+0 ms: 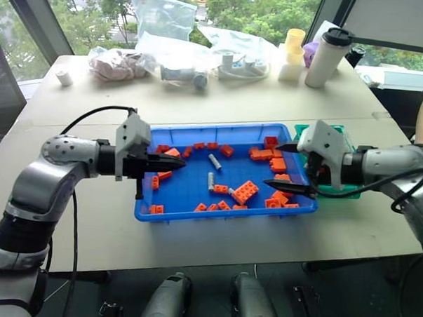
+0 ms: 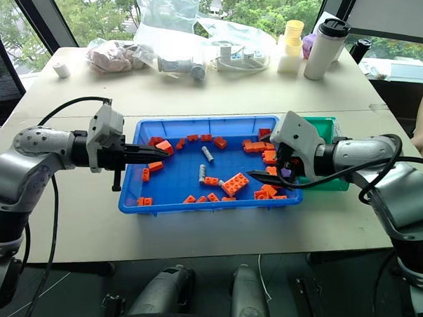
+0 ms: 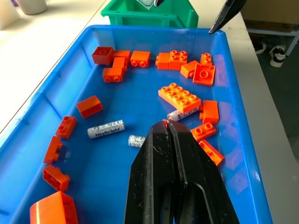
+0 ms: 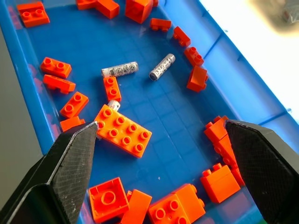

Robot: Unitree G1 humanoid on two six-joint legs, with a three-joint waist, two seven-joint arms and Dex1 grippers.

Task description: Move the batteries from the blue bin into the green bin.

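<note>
Seemingly three batteries [image 4: 119, 70] lie in the blue bin [image 1: 198, 133] among bricks [image 1: 245, 191].

Head pair high, wrists close in
Both eyes look down over the blue bin [image 1: 196, 193]; each wrist camera faces its floor, nearer.

text: "Heybright" | on: battery [image 3: 106, 129] lying in blue bin [image 3: 243, 154] | other print: illegible
</note>
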